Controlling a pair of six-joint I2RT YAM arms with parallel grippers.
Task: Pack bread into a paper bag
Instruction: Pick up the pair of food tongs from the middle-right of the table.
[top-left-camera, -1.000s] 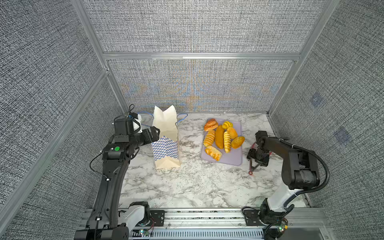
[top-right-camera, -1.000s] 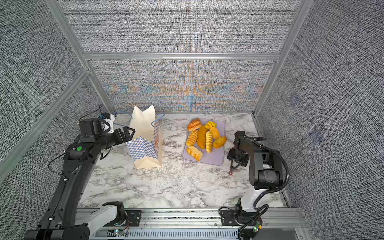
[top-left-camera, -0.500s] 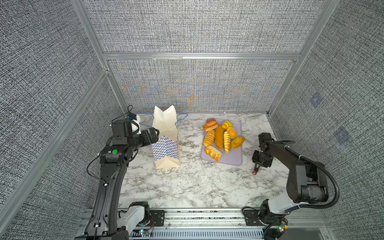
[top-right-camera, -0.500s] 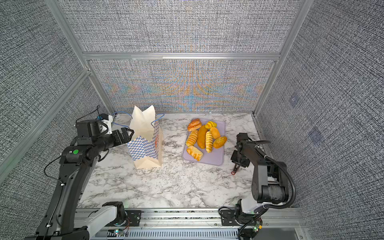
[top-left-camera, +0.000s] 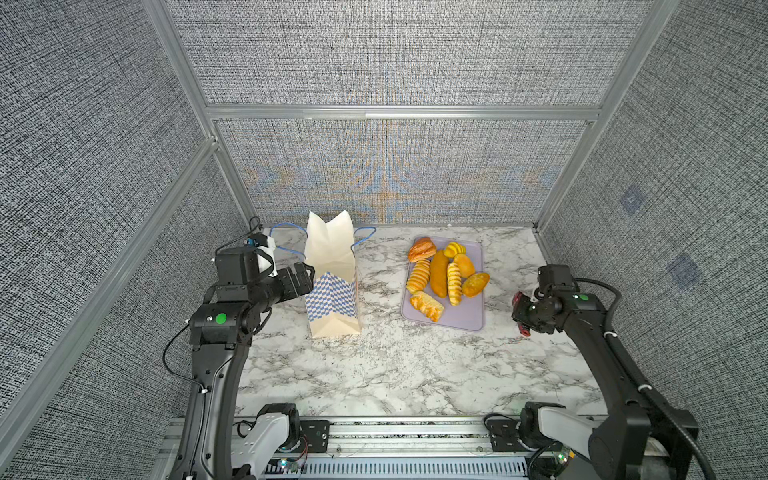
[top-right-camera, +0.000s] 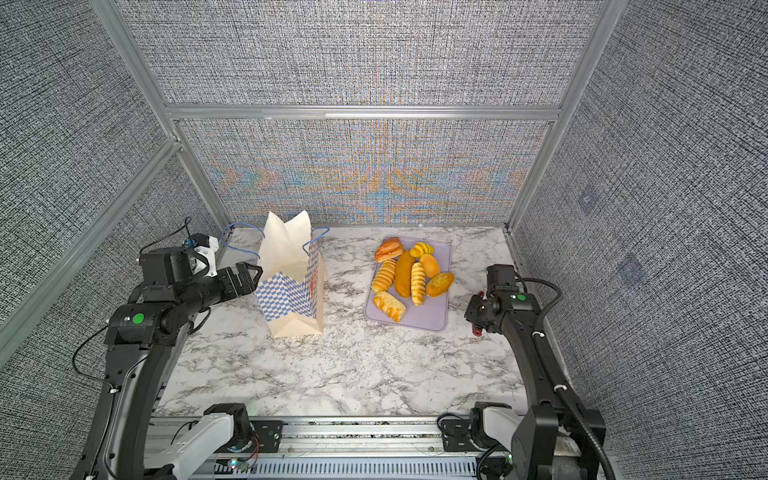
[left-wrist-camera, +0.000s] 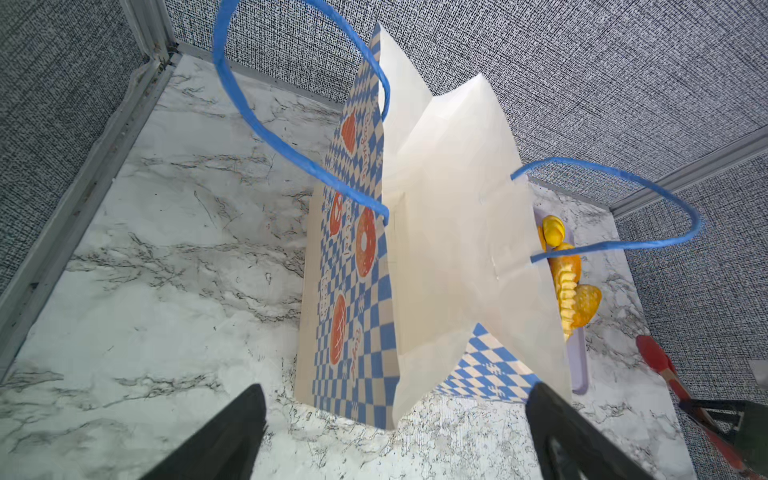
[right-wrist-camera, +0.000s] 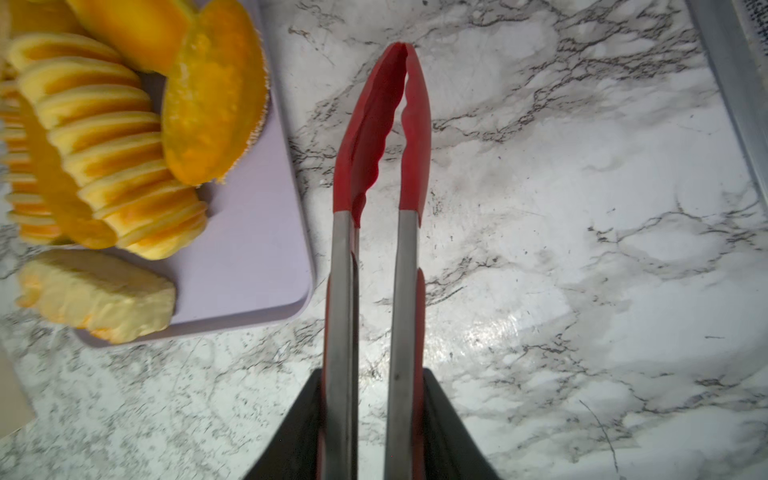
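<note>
Bread (top-left-camera: 444, 276) all sits on the lilac tray (top-left-camera: 467, 322), none in the paper bag (top-left-camera: 332, 291) yet; right gripper (right-wrist-camera: 372, 386) has just squeezed the red tongs (right-wrist-camera: 415, 145), so picking can start; left gripper (left-wrist-camera: 397, 388) is wide open beside the bag.

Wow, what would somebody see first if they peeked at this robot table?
Probably the bright pile of golden bread on the lilac tray, toward the back right of the marble table. Next, the tall paper bag with blue checks standing left of it, with the left hand open beside it. And the right hand squeezing red tongs shut, just right of the tray.
</note>
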